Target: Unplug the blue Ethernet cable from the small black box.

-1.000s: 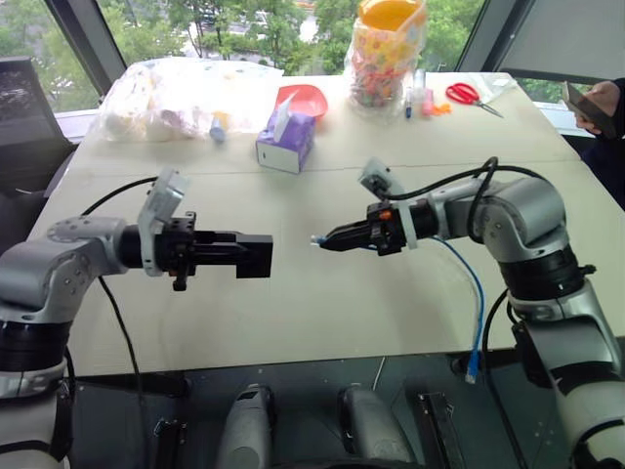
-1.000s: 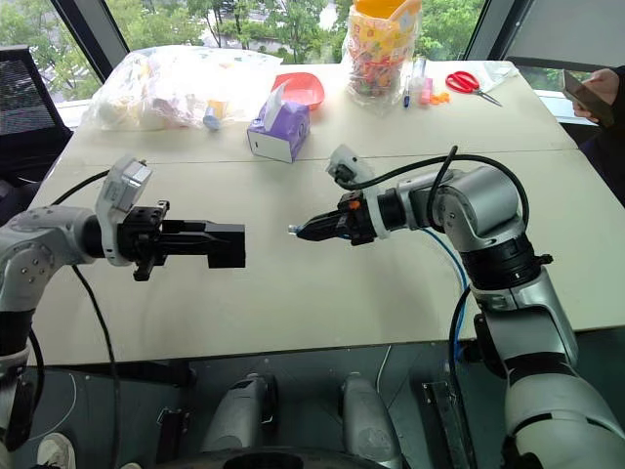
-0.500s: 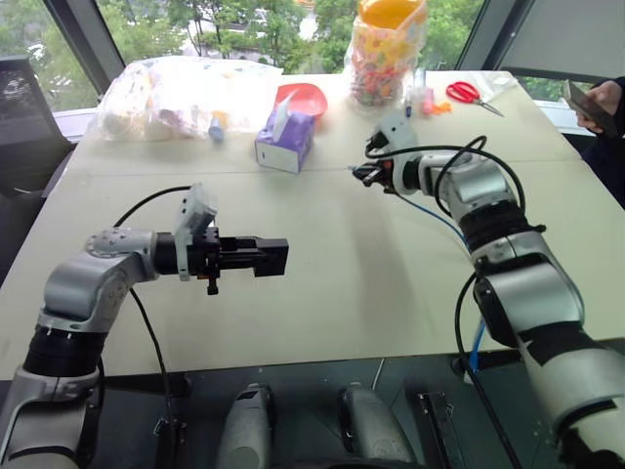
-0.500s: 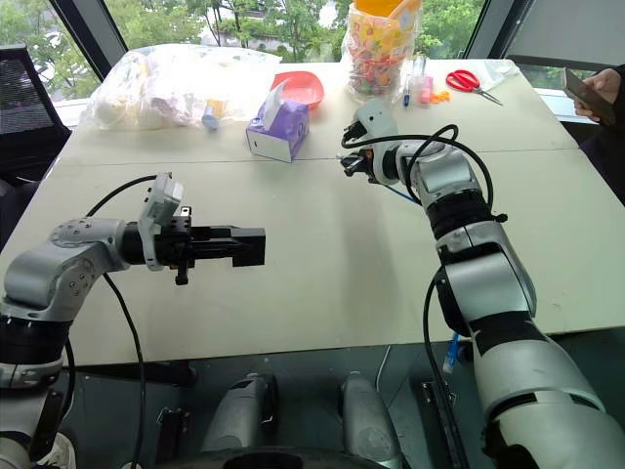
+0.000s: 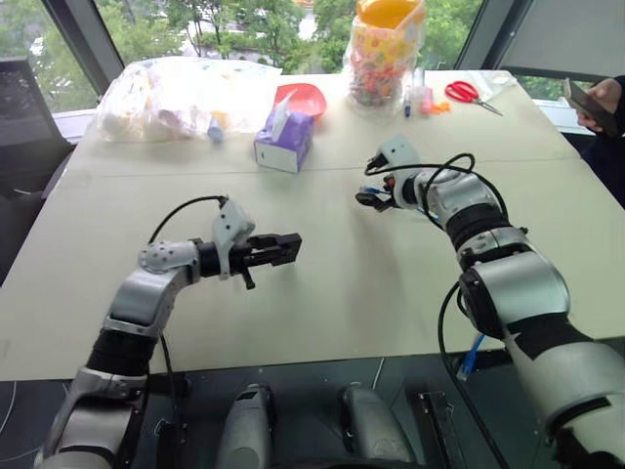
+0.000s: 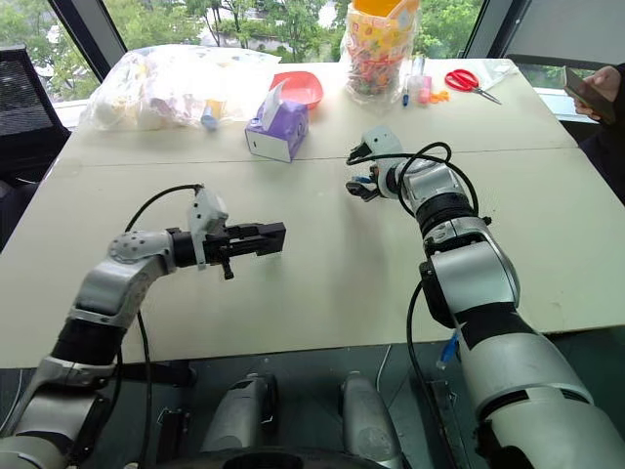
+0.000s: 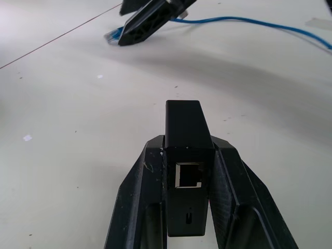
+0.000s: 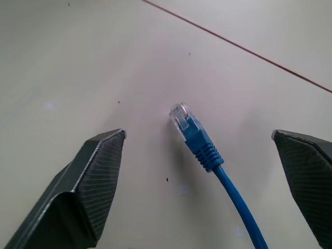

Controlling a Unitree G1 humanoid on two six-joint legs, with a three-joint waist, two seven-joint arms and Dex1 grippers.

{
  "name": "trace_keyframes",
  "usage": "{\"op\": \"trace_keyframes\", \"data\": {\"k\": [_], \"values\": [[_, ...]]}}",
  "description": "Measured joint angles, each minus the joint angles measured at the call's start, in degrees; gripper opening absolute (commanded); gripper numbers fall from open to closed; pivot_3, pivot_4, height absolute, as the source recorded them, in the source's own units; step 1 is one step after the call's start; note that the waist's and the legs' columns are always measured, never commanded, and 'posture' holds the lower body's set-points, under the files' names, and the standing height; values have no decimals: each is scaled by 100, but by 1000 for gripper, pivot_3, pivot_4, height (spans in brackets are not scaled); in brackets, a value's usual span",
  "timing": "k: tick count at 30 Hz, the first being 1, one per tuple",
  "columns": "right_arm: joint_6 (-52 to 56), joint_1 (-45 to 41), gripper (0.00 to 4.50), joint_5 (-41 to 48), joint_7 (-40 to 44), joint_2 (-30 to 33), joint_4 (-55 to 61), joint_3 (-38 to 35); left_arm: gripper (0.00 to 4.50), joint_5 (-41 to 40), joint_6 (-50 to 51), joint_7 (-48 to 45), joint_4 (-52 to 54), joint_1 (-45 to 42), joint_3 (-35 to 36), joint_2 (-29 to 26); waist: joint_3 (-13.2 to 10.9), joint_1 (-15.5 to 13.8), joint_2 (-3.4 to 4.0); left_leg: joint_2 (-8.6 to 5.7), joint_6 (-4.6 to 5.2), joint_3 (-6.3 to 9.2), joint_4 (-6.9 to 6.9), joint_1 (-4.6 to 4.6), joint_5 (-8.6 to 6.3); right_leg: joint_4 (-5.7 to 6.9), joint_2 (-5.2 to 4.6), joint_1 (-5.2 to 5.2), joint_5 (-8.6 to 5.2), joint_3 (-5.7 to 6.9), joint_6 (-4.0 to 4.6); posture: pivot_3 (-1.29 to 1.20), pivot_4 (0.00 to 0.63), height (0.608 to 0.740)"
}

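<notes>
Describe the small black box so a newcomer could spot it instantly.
Start at the beige table and find the left gripper over its middle. The small black box is clamped between that gripper's two black fingers, held above the tabletop. It is flat, matte black, with an empty square port facing the wrist, far smaller than the purple tissue box farther back.

place: office or lab | cues: large windows [image 5: 195, 20], worktable [image 5: 352, 283], office chair [image 5: 24, 107]
</notes>
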State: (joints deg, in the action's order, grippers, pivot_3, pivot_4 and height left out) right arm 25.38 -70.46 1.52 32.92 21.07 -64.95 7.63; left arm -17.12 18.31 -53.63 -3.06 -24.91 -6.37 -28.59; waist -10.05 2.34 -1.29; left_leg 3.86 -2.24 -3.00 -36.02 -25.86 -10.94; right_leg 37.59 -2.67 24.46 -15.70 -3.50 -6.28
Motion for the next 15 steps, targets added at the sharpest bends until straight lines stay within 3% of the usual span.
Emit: {"op": "trace_keyframes", "data": {"k": [4, 9, 15], "values": [[587, 425, 4418, 243, 83, 312, 1345, -432, 487, 263, -350, 289, -329, -171, -15, 293, 0, -46, 0, -1, 0, 0, -6, -2, 0, 0, -1, -2, 1, 0, -1, 0, 150, 735], [1970, 1712, 4418, 701, 118, 513, 3933, -742, 487, 447, -808, 585, -927, -521, 0, 709, 1, -140, 0, 0, 0, 5, -5, 0, 0, 5, 3, -2, 2, 1, -5, 0, 150, 735], [3015, 2307, 4418, 1022, -75, 527, 5654, -875, 487, 596, -1348, 772, -1604, -637, 20, 1007, 2, -140, 1, -1, 0, 5, -11, 2, 0, 11, 3, -1, 3, 0, -5, 0, 150, 735]]}}
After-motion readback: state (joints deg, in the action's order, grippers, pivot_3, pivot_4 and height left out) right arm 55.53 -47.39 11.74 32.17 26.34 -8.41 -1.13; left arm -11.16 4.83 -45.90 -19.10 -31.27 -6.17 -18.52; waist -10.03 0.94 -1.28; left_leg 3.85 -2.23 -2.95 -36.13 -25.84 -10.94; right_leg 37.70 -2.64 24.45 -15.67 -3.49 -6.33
